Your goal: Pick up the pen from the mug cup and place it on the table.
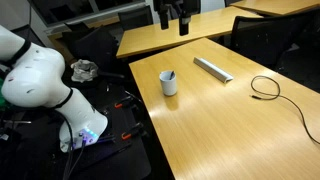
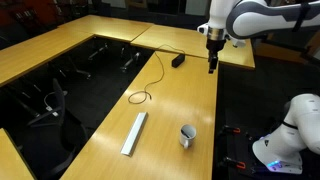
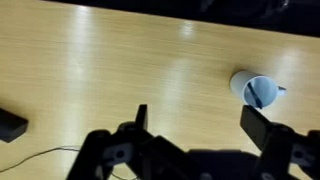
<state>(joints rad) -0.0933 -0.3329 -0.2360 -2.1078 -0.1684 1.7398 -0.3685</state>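
A white mug (image 1: 169,83) stands on the wooden table (image 1: 230,120) with a dark pen (image 1: 169,75) inside it. It also shows in the other exterior view (image 2: 187,136) and in the wrist view (image 3: 256,90), where the pen (image 3: 260,96) lies across its inside. My gripper (image 1: 175,22) hangs high above the table, far from the mug, open and empty. In the wrist view its fingers (image 3: 200,120) are spread wide, with the mug to the upper right.
A grey flat bar (image 1: 213,69) lies near the mug. A black cable (image 1: 266,88) loops on the table, running to a black box (image 2: 178,61). Chairs stand beside the tables. The arm's base (image 1: 85,125) is beside the table.
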